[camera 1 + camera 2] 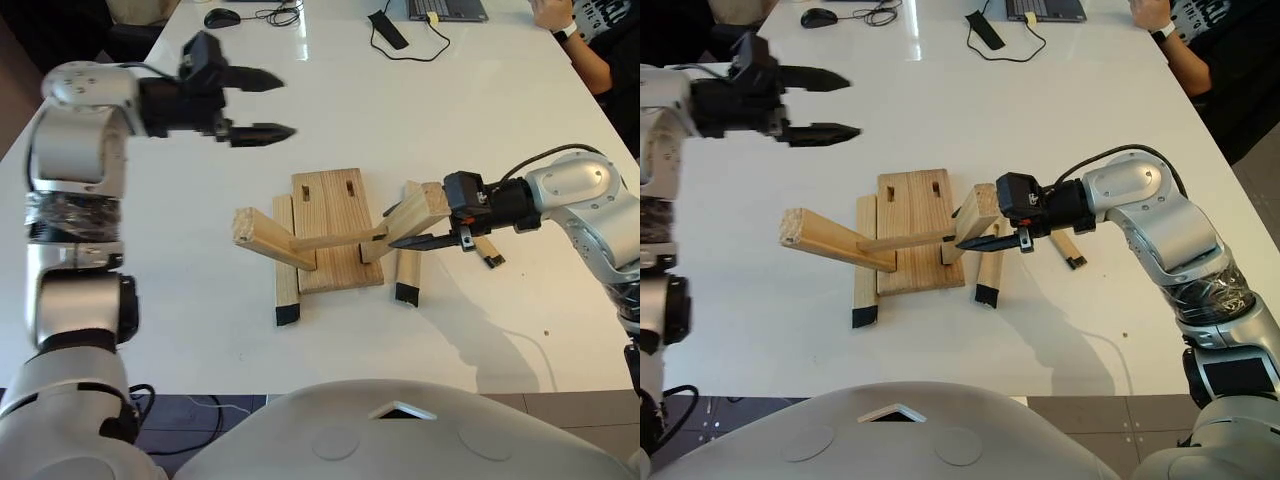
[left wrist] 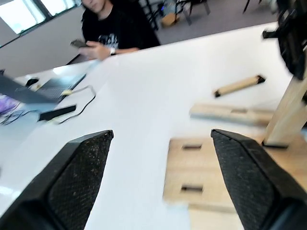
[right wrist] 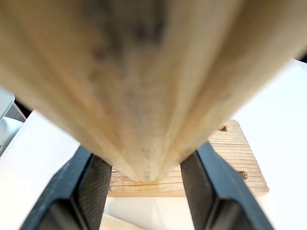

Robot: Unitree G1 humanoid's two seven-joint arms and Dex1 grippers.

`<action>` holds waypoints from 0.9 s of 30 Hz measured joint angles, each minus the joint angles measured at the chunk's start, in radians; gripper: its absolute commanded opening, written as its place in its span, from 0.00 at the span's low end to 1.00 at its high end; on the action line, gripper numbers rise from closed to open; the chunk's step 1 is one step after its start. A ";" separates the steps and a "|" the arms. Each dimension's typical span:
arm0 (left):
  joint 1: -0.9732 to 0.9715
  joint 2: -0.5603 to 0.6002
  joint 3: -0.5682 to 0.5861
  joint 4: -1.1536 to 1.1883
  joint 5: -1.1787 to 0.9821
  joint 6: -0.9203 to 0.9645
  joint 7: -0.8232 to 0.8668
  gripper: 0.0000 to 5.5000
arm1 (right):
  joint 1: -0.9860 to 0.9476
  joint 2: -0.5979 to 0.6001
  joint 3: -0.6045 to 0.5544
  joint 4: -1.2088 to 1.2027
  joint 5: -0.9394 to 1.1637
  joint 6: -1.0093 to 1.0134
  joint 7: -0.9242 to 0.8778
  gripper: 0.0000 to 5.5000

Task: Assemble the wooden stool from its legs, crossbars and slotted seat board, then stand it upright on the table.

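Nearest me, a loose leg (image 1: 287,295) lies flat along the 9 o'clock edge of the seat board (image 1: 335,205), its black foot pointing to 6 o'clock. A second loose leg (image 1: 408,275) lies at the board's 4 o'clock, black foot also toward me. The board lies flat mid-table, two slots showing at its far end.

My right gripper (image 1: 415,235), at the board's 3 o'clock, is clamped on a raised leg (image 1: 418,208). A crossbar (image 1: 335,240) runs from it over the board to a joined leg (image 1: 265,238), which juts out toward 10 o'clock. A short bar (image 1: 487,250) lies just beyond my right wrist.

My left gripper (image 1: 283,105) hangs above the table at 11 o'clock, fingers spread wide, holding nothing.

Farthest off are a mouse (image 1: 222,17) at 11 o'clock and a laptop (image 1: 445,8) at 1 o'clock.
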 measured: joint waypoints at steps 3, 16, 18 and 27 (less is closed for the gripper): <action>0.131 0.091 -0.035 0.060 0.121 -0.227 -0.026 0.69 | 0.021 -0.008 -0.020 -0.017 0.008 0.001 -0.012 0.36; 0.507 0.095 0.080 -0.343 -0.246 0.049 -0.034 0.57 | 0.127 -0.045 -0.088 -0.072 0.027 0.009 -0.057 0.36; 0.515 0.104 0.089 -0.392 -0.291 0.115 -0.036 0.51 | 0.126 -0.045 -0.088 -0.072 0.027 0.010 -0.058 0.36; 0.517 0.076 0.086 -0.518 -0.323 0.223 0.036 0.26 | 0.103 -0.040 -0.070 -0.061 0.026 0.019 -0.056 0.36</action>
